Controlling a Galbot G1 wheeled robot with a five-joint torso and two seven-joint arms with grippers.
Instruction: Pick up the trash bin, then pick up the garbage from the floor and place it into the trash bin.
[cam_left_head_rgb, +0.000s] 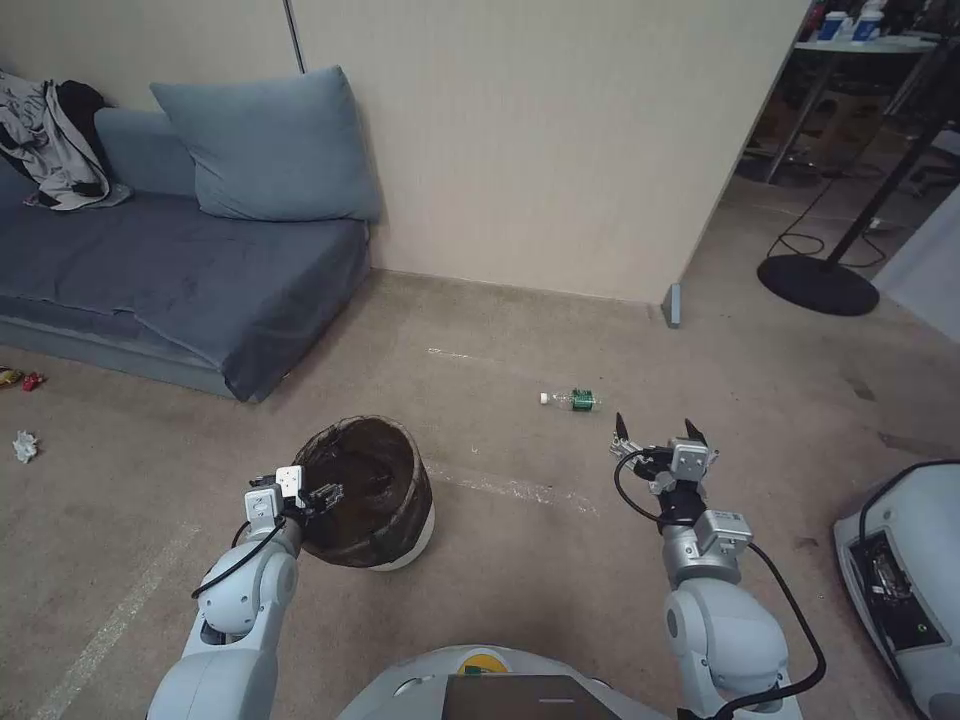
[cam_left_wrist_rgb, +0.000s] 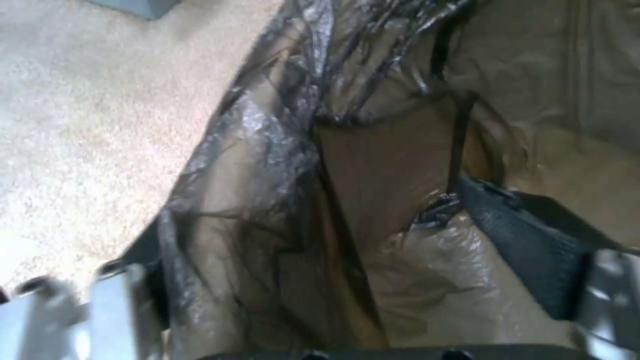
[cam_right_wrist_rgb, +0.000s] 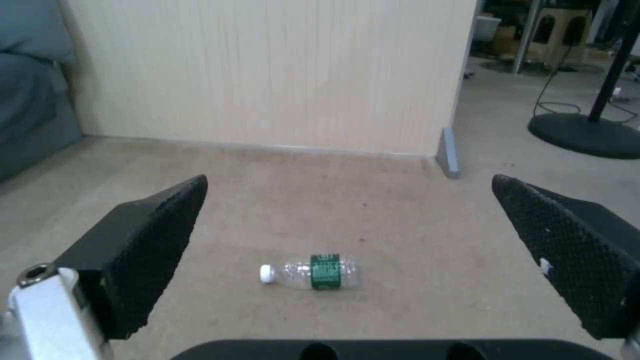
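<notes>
The trash bin (cam_left_head_rgb: 385, 520), a white bucket lined with a dark crinkly bag, stands on the beige carpet floor (cam_left_head_rgb: 520, 590) at centre left. My left gripper (cam_left_head_rgb: 322, 494) is at its near-left rim. In the left wrist view the bag-covered rim (cam_left_wrist_rgb: 280, 165) runs between the two widely spread fingers (cam_left_wrist_rgb: 533, 245), one inside and one outside, so the gripper is open around it. A piece of garbage, a clear bottle with a green label (cam_left_head_rgb: 572, 400) (cam_right_wrist_rgb: 313, 271), lies on the carpet ahead. My right gripper (cam_left_head_rgb: 655, 437) hovers open just short of it.
A blue sofa (cam_left_head_rgb: 180, 270) with a cushion and a clothes heap stands at the back left. Small litter (cam_left_head_rgb: 24, 445) lies on the carpet at the far left. A beige partition wall (cam_left_head_rgb: 540, 150) ends at centre right, with a black stand base (cam_left_head_rgb: 818, 283) beyond. A white machine (cam_left_head_rgb: 905, 580) sits at the right edge.
</notes>
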